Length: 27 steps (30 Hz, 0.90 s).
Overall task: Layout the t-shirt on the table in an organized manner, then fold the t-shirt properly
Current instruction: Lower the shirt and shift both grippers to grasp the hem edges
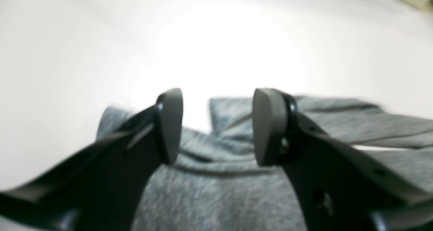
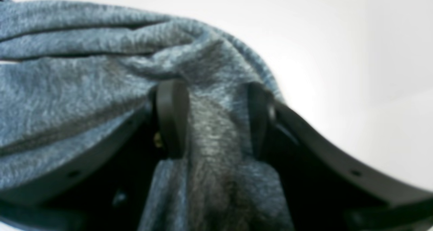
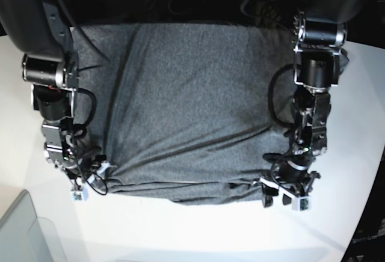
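T-shirt point(image 3: 186, 112) is spread out over the middle of the table point(image 3: 198, 232), dark heather grey, mostly flat across the body but with diagonal wrinkles pulling toward the two near corners. The far edge runs pretty straight along the back of the table, the near hem is bunched and wavy.

Right gripper point(image 2: 213, 119) is at the near corner on the base view's left, and from its wrist cam you can see a twisted rope of fabric running right between the two pads, but they stand apart, not clamped onto the t-shirt. Cloth lies beneath and beyond the fingers there.

Left gripper point(image 1: 218, 126) is at the other near corner. Its jaws stand apart with a clear gap, and the shirt lies below and beyond them; from that wrist view nothing is pinched between the pads, so I'd call it released, hovering just over the folded hem edge.

Room-wise: plenty of bare white table in front of the near hem and out to both sides past the arms. At the back the shirt reaches up to the dark clutter by the robot's base, so no spare room there.
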Motion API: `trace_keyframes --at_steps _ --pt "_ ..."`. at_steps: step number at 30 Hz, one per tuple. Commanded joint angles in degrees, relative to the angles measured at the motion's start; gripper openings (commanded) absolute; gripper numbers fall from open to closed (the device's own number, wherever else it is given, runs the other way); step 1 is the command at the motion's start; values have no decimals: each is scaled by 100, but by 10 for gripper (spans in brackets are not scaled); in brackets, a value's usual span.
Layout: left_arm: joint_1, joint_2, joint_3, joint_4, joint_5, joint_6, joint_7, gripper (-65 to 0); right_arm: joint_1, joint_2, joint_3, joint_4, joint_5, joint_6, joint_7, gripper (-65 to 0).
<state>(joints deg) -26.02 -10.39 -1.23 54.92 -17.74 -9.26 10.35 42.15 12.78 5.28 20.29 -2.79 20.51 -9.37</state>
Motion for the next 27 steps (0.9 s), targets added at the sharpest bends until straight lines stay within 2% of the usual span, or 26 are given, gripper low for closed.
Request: trace_keyframes --at_steps 1,4,7,10,12,15,18,24,27 --pt "-172 -29 -4 148 2 7 -134 -327 194 63 4 94 37 -25 159 -355" --pt "-427 129 -13 -265 20 16 -160 -327 185 54 4 76 37 -25 159 -355" --pt "-875 296 -22 -1417 20 16 -213 -326 176 46 4 67 37 -25 159 -355" --pt "-1341 455 5 -2630 20 -19 -758 -326 176 46 4 67 37 -16 123 -355" --pt "-1499 560 5 -3114 20 -19 -1268 -326 176 46 4 67 37 -16 123 -355" --pt "-1754 631 5 -3720 29 -11 -1699 -326 159 46 4 67 37 -16 115 -355" --pt "-1877 718 14 -4098 29 -11 -1769 -326 18 46 4 111 46 -16 123 -355" --pt "-1851 718 22 -4186 29 7 -1716 -326 -149 46 4 111 46 -7 150 -355" --pt "-1481 674 22 -4168 29 16 -1716 -326 -211 46 4 111 46 -7 141 -355"
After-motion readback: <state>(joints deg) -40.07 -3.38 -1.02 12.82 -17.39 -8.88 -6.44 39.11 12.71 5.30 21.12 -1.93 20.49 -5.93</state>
